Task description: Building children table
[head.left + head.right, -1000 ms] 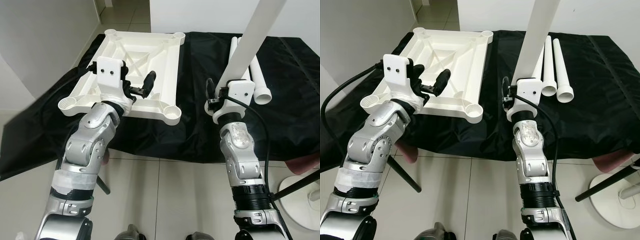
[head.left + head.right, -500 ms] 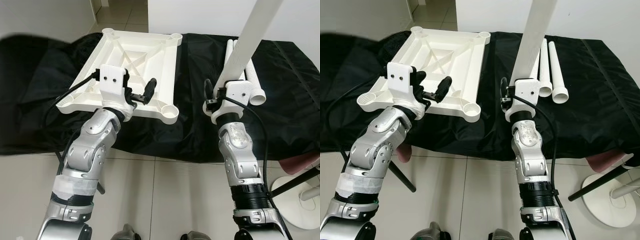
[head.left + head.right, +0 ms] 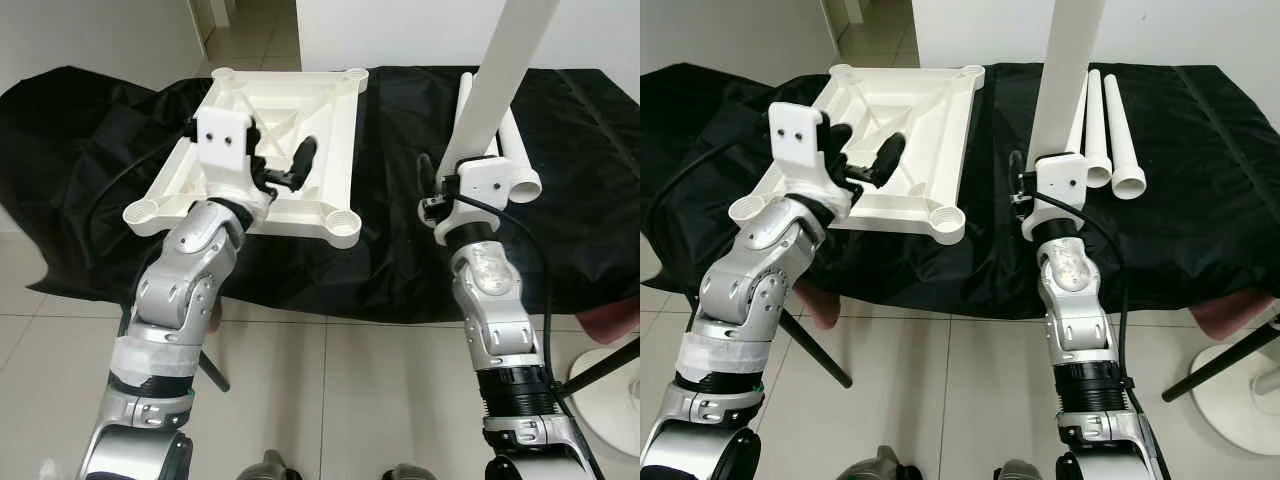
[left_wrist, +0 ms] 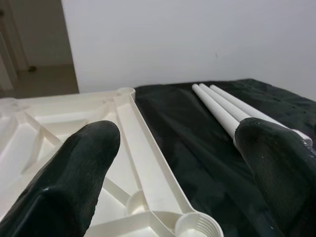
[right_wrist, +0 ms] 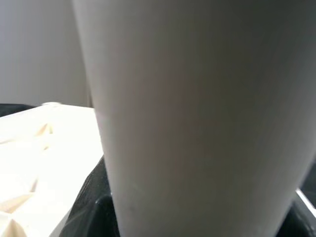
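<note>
Tabletop (image 3: 300, 120) lies upside down on the black-draped bench (image 3: 400, 270). Left claw (image 3: 285, 172) hovers over it, fingers spread wide. Right claw (image 3: 1040, 190) grips an upright white leg (image 3: 1065, 80).

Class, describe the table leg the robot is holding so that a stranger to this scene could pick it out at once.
Start at the black cloth with the upturned white tabletop on it. To the tabletop's right lie three white legs, flat and side by side. The wanted leg is the one standing upright beside them, gripped at its lower end by the right gripper.

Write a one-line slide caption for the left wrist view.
Open left pincer hovering over the upturned white tabletop, with three white legs lying on the black cloth beyond.
</note>
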Robot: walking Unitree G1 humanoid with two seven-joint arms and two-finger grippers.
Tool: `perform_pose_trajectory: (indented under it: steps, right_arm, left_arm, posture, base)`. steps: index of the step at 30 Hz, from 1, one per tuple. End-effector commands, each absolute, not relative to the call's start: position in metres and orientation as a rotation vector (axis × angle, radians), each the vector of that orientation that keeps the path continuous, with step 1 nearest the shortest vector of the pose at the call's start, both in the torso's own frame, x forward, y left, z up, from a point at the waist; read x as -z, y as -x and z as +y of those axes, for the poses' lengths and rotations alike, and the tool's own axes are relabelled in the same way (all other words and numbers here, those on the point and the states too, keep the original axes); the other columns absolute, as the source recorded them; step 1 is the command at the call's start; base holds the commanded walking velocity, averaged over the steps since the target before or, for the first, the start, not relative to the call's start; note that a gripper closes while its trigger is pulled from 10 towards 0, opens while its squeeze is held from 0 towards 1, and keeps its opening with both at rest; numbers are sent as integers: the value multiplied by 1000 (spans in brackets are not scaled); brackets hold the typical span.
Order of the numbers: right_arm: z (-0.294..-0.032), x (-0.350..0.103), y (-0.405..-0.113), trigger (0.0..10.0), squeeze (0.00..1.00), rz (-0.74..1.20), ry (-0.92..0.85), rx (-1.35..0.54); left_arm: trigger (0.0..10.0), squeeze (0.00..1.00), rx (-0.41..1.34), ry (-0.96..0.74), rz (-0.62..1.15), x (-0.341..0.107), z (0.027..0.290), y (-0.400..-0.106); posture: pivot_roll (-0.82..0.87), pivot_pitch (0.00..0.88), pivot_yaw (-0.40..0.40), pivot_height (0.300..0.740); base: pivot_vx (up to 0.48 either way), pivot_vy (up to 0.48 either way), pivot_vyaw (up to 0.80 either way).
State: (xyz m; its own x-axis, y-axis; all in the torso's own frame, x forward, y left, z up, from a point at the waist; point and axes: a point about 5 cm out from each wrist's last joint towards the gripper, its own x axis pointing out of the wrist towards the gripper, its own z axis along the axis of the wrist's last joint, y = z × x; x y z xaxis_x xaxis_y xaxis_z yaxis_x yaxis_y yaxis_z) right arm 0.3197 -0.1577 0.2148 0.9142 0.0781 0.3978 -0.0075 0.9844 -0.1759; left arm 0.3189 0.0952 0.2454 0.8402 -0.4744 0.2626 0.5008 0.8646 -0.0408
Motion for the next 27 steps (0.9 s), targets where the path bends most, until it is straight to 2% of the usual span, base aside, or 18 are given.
perform_pose_trajectory:
  steps: [1, 9, 27]
  right_arm:
    - [-156, -222, -320, 10000, 0, -443, 159, -43]
    - [-157, -220, -320, 10000, 0, -427, 124, -21]
    - [-163, -213, -322, 10000, 0, -397, 109, 24]
  left_arm:
    - [10000, 0, 511, 92, -240, -240, 97, -323]
    - [10000, 0, 542, 101, -237, -234, 93, -321]
    - [10000, 0, 507, 129, -261, -239, 95, -327]
  posture:
    - [-44, 6, 80, 740]
    - [-23, 3, 45, 740]
    - [7, 0, 41, 740]
  base:
    - [0, 0, 0]
    - [0, 0, 0]
    - [0, 0, 0]
